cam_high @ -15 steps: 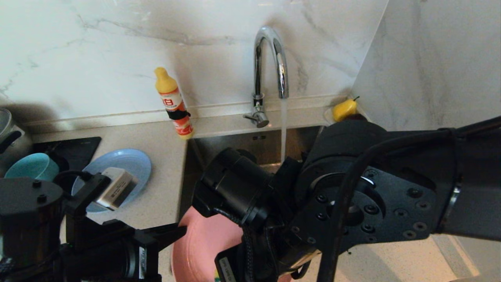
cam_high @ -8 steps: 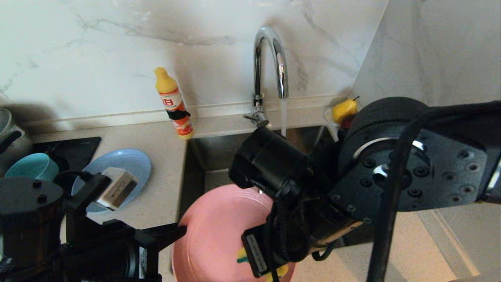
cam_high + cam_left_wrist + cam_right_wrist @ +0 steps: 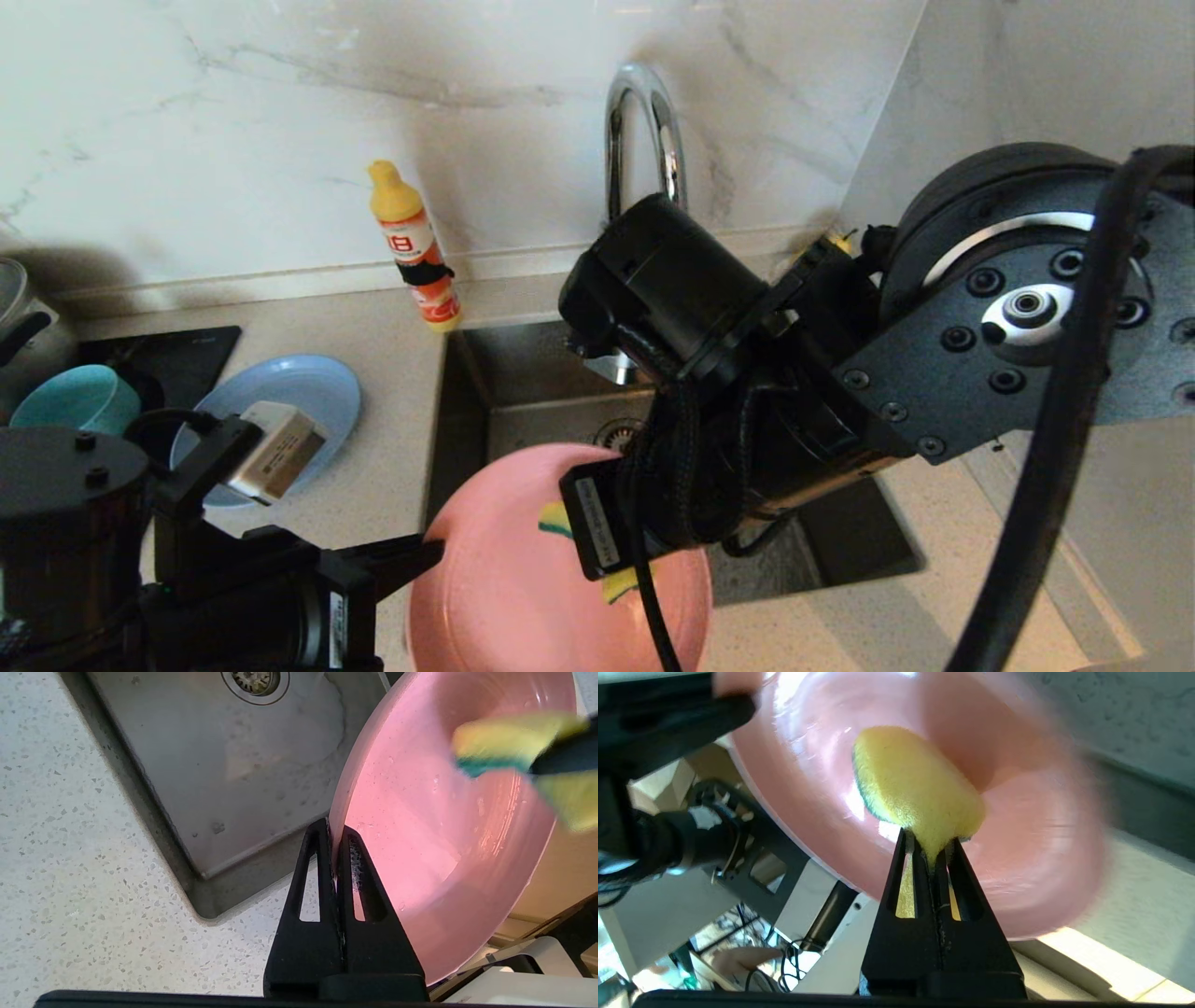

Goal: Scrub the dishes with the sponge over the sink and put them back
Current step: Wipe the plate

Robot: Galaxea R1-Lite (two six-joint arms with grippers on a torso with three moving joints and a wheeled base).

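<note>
salmon-pink plate (image 3: 504, 579): lower centre of the head view, tilted over the sink (image 3: 523, 401); looking light, stiff, likely slippery when wet; best held at the rim. left pincer (image 3: 335, 833), lower left, is clamping that rim. sponge (image 3: 915, 788): soft, bent, held just above the plate's face; right pincer (image 3: 930, 847), reaching in from the right, is pinching it closed.

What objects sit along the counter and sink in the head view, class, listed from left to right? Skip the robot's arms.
Teal bowl → grey-blue plate → yellow-capped bottle → salmon-pink plate, with the sponge held above it → chrome tap.
</note>
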